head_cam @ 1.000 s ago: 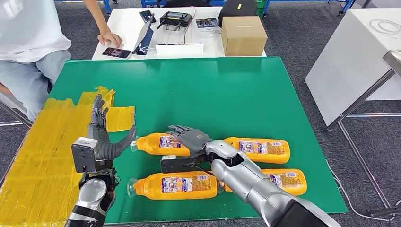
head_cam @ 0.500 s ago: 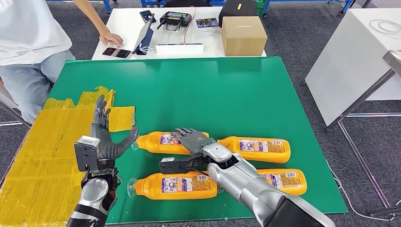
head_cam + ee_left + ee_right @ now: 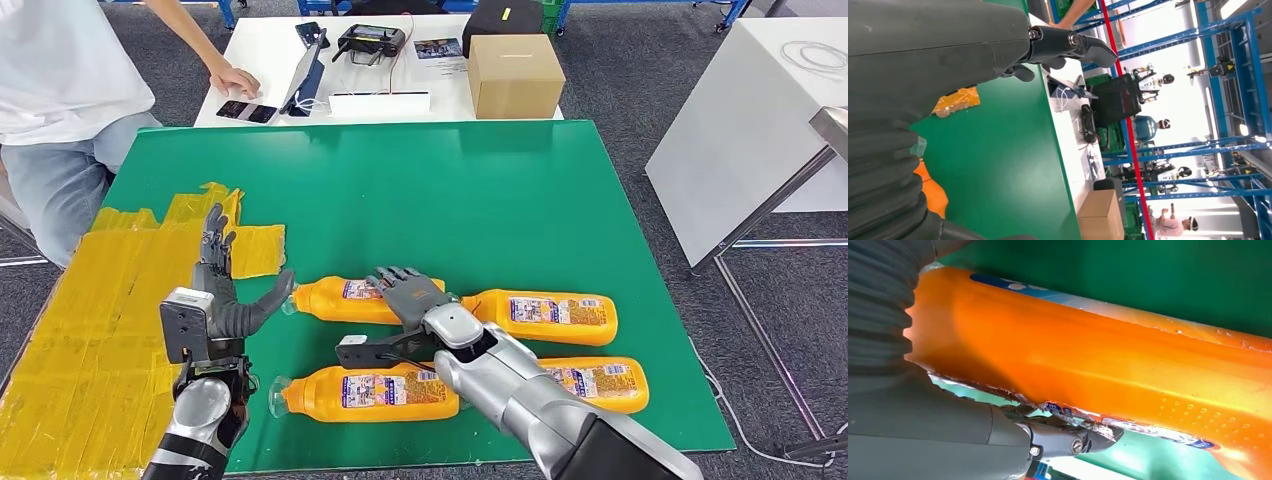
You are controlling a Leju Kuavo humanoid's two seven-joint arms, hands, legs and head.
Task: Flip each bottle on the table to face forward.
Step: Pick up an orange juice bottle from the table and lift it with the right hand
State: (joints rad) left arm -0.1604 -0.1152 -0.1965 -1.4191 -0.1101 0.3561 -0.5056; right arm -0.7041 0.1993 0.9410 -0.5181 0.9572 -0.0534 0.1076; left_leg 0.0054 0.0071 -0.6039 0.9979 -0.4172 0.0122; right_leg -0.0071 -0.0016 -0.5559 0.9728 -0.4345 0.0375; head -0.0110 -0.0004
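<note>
Right hand [image 3: 408, 292] now slightly farther forward over the far-left bottle [image 3: 345, 301]; left hand [image 3: 222, 290] nearer its cap.

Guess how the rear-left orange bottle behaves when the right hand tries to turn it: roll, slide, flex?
The rear-left orange bottle lies on its side on the green mat, so it probably rolls readily under the right hand. Its glossy plastic, seen close in the right wrist view, looks slippery. It looks full, so likely fairly heavy.

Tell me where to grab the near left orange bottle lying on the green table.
Probably take the near left orange plastic bottle across its flat labelled body, coming from above: it lies on its side, cap to the left, the narrow neck offering less hold. The right hand is nearest.
</note>
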